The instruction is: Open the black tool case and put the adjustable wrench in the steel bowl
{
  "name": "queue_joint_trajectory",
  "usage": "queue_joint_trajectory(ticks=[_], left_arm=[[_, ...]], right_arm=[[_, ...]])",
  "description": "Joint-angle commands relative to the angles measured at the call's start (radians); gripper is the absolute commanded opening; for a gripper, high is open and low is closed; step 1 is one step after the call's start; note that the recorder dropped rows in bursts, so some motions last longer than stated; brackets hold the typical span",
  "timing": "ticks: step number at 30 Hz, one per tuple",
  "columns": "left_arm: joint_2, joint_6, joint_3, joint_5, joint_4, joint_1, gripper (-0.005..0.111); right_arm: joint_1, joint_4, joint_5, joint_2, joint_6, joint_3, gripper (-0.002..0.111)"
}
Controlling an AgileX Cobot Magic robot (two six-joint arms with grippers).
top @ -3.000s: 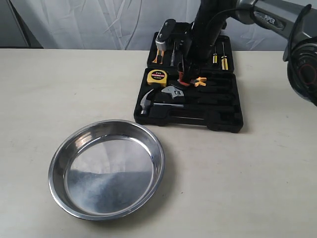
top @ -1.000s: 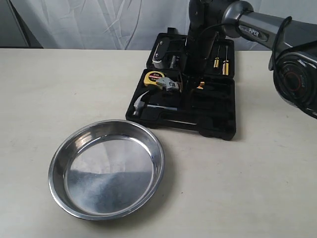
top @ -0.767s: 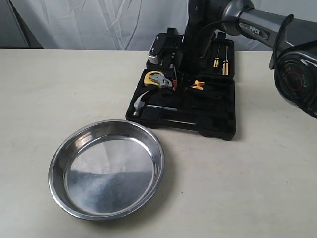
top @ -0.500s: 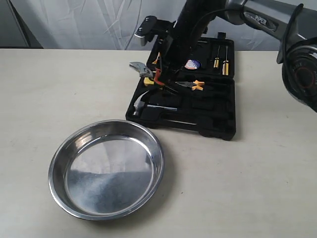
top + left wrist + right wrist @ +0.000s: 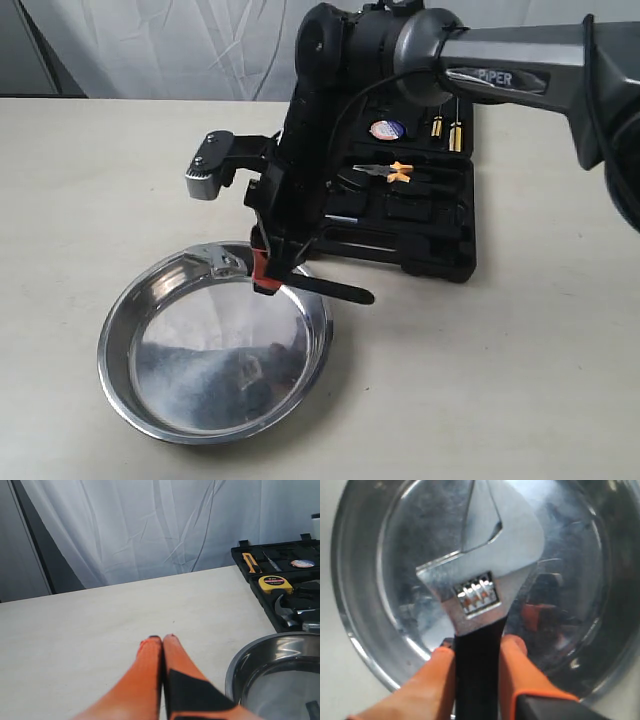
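The black tool case [image 5: 440, 232] lies open at the back of the table, also seen in the left wrist view [image 5: 260, 589]. My right gripper [image 5: 266, 272] is shut on the black handle of the adjustable wrench [image 5: 226, 263], holding it just above the far rim of the steel bowl [image 5: 120, 322]. In the right wrist view the silver wrench head [image 5: 481, 575] hangs over the bowl's shiny floor [image 5: 370, 585], the handle clamped between the orange fingers [image 5: 437, 672] of the right gripper [image 5: 477, 649]. My left gripper [image 5: 161, 639] is shut and empty over bare table beside the bowl [image 5: 265, 667].
The case still holds yellow-handled pliers [image 5: 386, 171], screwdrivers [image 5: 446, 130], a yellow tape measure [image 5: 272, 582] and a claw hammer [image 5: 285, 614]. White curtain hangs behind the table. The right arm's body stretches across the case's left half.
The right gripper has lifted the wrench out of the case and carried it left and forward, until it hangs over the bowl. The case itself shifted slightly earlier.
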Motion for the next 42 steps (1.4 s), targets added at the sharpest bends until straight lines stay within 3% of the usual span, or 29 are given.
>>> queue_joint_trajectory(ticks=[1, 8, 12, 14, 15, 17, 18, 20, 22, 24, 25, 29, 31, 36, 42], left_arm=[[0.004, -0.001, -0.002, -0.005, -0.002, -0.001, 0.0], [0.004, -0.001, -0.002, -0.005, -0.002, -0.001, 0.0], [0.004, -0.001, -0.002, -0.005, -0.002, -0.001, 0.0], [0.004, -0.001, -0.002, -0.005, -0.002, -0.001, 0.0], [0.004, -0.001, -0.002, -0.005, -0.002, -0.001, 0.0], [0.004, -0.001, -0.002, -0.005, -0.002, -0.001, 0.0], [0.004, -0.001, -0.002, -0.005, -0.002, -0.001, 0.0], [0.004, -0.001, -0.002, -0.005, -0.002, -0.001, 0.0], [0.004, -0.001, -0.002, -0.005, -0.002, -0.001, 0.0], [0.004, -0.001, -0.002, -0.005, -0.002, -0.001, 0.0], [0.004, -0.001, -0.002, -0.005, -0.002, -0.001, 0.0], [0.004, -0.001, -0.002, -0.005, -0.002, -0.001, 0.0], [0.004, -0.001, -0.002, -0.005, -0.002, -0.001, 0.0], [0.004, -0.001, -0.002, -0.005, -0.002, -0.001, 0.0], [0.004, -0.001, -0.002, -0.005, -0.002, -0.001, 0.0]], right_arm=[[0.033, 0.061, -0.019, -0.046, -0.037, 0.036, 0.0], [0.122, 0.056, -0.171, -0.004, -0.037, 0.042, 0.0], [0.122, 0.063, -0.192, 0.031, -0.033, 0.042, 0.002], [0.122, 0.066, -0.192, 0.034, -0.033, 0.042, 0.014], [0.122, 0.067, -0.192, 0.034, -0.033, 0.042, 0.03], [0.122, 0.067, -0.192, 0.034, -0.033, 0.042, 0.045], [0.122, 0.067, -0.192, 0.034, -0.031, 0.042, 0.045], [0.122, 0.068, -0.214, 0.034, -0.026, 0.042, 0.041], [0.116, 0.068, -0.219, 0.022, 0.011, 0.042, 0.027], [0.098, 0.069, -0.202, -0.002, 0.061, 0.042, 0.004], [0.088, 0.072, -0.181, -0.015, 0.08, 0.042, 0.0], [0.008, 0.225, -0.149, -0.12, 0.032, 0.126, -0.001], [-0.04, 0.323, -0.226, -0.215, -0.029, 0.236, -0.001], [-0.093, 0.341, -0.653, -0.502, -0.006, 0.562, -0.001], [-0.091, 0.356, -1.015, -0.872, 0.158, 0.919, -0.001]])
